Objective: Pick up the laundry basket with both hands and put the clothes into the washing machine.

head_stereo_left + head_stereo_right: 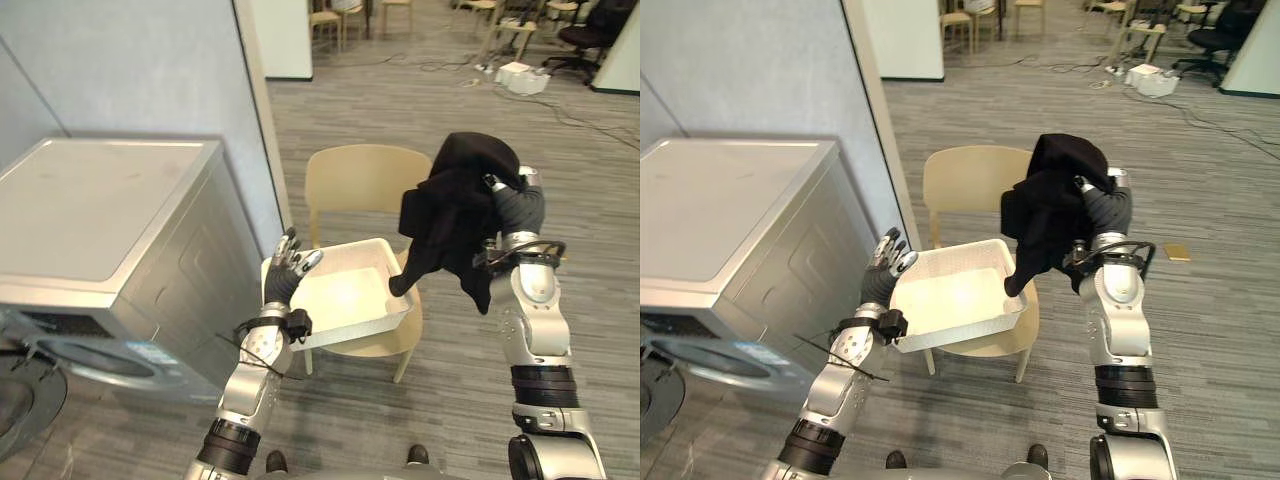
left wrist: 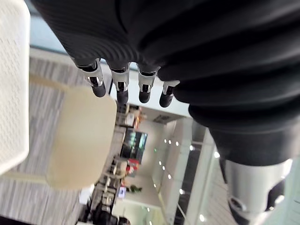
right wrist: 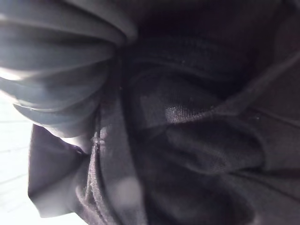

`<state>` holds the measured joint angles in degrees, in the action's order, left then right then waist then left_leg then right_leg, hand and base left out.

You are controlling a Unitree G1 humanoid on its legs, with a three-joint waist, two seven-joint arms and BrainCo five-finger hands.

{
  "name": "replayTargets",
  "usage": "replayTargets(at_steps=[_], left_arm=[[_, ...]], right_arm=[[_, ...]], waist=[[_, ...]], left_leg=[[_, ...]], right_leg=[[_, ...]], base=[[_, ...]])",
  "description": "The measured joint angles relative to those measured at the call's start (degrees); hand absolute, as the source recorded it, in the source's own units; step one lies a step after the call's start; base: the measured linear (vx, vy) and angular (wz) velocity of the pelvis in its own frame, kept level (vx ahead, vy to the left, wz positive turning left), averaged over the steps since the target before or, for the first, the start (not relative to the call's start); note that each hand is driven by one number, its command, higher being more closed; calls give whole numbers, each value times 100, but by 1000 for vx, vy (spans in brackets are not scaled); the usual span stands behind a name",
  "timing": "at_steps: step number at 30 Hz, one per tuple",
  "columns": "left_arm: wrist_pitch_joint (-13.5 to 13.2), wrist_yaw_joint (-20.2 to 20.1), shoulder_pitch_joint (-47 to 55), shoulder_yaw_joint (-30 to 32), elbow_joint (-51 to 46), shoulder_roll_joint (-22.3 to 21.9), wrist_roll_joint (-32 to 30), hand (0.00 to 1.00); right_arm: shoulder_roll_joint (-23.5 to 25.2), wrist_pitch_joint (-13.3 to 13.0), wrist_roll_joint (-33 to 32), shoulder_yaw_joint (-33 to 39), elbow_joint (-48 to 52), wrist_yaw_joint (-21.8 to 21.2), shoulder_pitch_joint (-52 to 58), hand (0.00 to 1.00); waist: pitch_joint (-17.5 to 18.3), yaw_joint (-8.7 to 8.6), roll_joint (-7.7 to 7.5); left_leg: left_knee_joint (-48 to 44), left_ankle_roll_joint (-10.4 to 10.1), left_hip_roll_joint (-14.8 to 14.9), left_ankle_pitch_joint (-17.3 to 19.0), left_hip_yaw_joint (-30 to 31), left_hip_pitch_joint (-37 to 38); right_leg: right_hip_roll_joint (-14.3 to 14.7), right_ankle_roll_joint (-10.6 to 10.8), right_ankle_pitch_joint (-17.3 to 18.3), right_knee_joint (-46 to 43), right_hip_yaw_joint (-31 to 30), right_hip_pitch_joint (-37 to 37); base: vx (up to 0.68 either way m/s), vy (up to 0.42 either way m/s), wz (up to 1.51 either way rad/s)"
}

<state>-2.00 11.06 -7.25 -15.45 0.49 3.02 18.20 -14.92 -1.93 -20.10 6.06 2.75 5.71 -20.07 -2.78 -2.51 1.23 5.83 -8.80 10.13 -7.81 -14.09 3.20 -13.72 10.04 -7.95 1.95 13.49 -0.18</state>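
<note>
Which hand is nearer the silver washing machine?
Left. The left hand is raised beside the silver washing machine, at the white plastic basket's rim; the right hand, under black clothing, is past the basket's other side.

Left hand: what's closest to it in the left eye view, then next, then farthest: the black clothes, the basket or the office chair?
1. Basket: right beside the left hand, at its left rim.
2. Black clothes: up on the right, over the basket's right end.
3. Office chair: far back, on the right.
</note>
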Motion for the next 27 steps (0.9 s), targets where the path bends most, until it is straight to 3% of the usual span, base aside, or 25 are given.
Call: replayTargets(at_steps=[4,6,11,26,27], left_arm=[[-5,-113,-600,-488,6,15,360,0],[-24,-144,-907,-701,20,24,574,0],[-66,-379,-1242,-974,234,26,1061,0],[-30,-563,-1886,-1790,466,188,1344,0],[-30,-564,-1963,-1837,467,176,1387,100]], right_arm=[[91,0,-345,-287,183,-181,0,100],[194,-1,-583,-535,314,-346,8,100],[221,-13,-932,-830,471,-524,115,100],[242,-133,-1333,-1164,810,-720,440,100],[301,-177,-1359,-1164,816,-720,440,100]], waist=[[28,-44,36],[46,-178,43],[187,-313,101],[444,-341,147],[447,-343,143]], left_leg=[[2,-12,65,9,-187,187],[3,-33,97,25,-263,288],[5,-88,107,93,-400,368],[4,-77,122,117,-525,409],[4,-92,122,129,-527,409]], right_leg=[[78,1,-50,19,-220,23],[121,-5,-56,21,-285,70],[148,-31,-40,21,-445,39],[187,0,-59,33,-596,-8],[188,1,-57,33,-598,-10]], base=[[-16,-27,-31],[-31,-24,-20],[-30,-2,-15],[-1,-2,-4],[0,0,0]])
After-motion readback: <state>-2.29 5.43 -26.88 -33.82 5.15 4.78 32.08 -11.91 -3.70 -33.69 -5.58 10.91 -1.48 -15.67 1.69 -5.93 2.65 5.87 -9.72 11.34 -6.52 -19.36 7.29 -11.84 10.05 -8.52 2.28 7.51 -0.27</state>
